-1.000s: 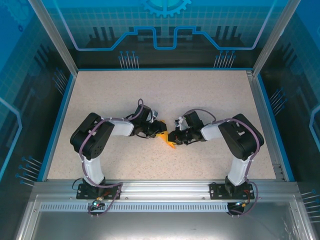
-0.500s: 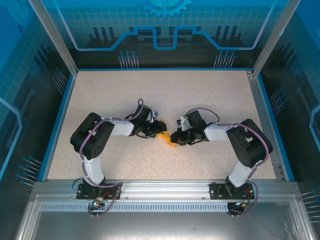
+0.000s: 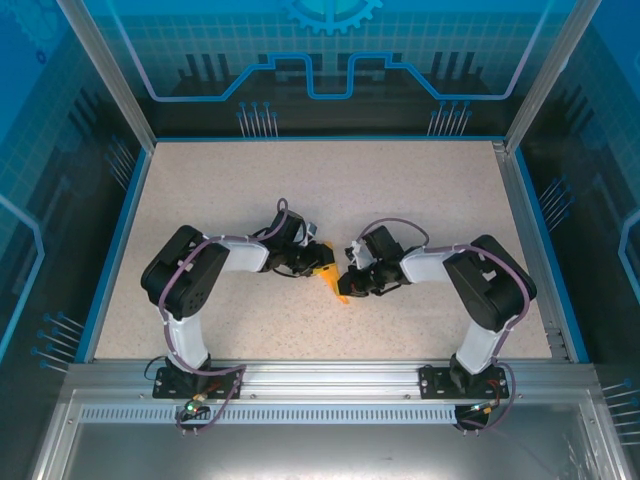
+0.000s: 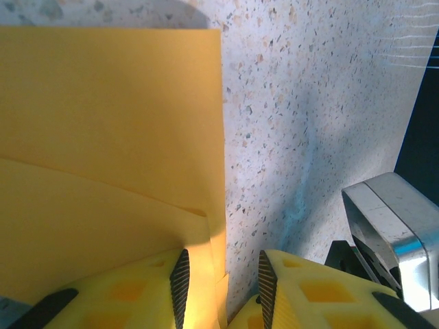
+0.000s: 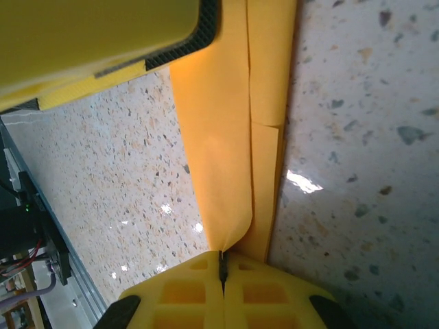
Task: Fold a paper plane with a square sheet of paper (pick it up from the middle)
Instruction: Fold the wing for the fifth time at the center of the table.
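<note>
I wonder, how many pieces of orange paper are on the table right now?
1: the folded orange sheet at the table's middle, pinched by the right gripper, the left gripper open over it. Others might hide beneath them.

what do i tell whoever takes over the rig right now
left gripper: jaws apart, the edge of the orange-yellow paper sheet lies in the gap.
right gripper: shut on the sheet's folded edge.
sheet: at the middle of the table, between the two grippers.
done: sheet folded over in layers, creases visible.
left: no plane shape yet, so the remaining folds.
</note>
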Robot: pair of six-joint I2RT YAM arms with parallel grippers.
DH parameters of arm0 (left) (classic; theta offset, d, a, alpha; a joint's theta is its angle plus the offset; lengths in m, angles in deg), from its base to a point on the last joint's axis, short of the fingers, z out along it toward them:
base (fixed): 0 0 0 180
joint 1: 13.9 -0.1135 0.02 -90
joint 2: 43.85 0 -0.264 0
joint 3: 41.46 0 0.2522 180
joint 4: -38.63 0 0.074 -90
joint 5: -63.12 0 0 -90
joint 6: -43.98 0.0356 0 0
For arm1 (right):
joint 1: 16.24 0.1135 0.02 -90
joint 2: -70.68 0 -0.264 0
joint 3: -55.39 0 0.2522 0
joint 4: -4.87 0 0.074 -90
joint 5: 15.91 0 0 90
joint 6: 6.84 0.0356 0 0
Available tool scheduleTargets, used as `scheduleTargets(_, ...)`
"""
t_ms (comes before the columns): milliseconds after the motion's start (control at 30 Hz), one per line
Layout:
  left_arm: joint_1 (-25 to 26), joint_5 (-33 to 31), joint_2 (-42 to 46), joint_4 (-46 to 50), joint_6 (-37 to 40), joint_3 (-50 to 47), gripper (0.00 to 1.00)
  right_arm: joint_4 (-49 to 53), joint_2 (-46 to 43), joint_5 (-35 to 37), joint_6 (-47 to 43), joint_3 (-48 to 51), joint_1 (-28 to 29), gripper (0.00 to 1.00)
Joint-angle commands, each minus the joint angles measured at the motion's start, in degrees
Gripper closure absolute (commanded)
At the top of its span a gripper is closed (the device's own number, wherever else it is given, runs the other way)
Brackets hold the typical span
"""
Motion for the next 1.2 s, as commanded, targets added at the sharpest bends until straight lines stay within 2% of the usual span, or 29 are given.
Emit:
scheduleTargets(0, 0.04, -1.72, -2.46, 4.95, 0.16, 0.24, 0.65, 7.76, 2.32, 0.48, -2.05, 1.51, 1.7, 0.94)
scheduleTargets(467, -0.03, -1.56, -2.53, 5.95, 0.35, 0.67, 0.65, 8.63, -5.25, 0.51, 1.23, 1.74, 1.23, 0.88)
scheduleTargets(733, -0.01, -1.62, -2.84, 6.13, 0.37, 1.02, 0.65, 8.2, -2.09, 0.01, 0.08, 3.49, 1.35, 0.95)
scheduleTargets(900, -0.03, -1.79, -2.93, 6.77, 0.21, 1.2, 0.65, 9.31, 0.89, 1.14, -0.75, 5.1, 1.49, 0.93)
scheduleTargets(1167, 0.01, -1.9, -2.75, 7.36, 0.28, 1.27, 0.66, 12.11, -3.76, 0.75, -1.36, 4.47, 1.48, 0.9)
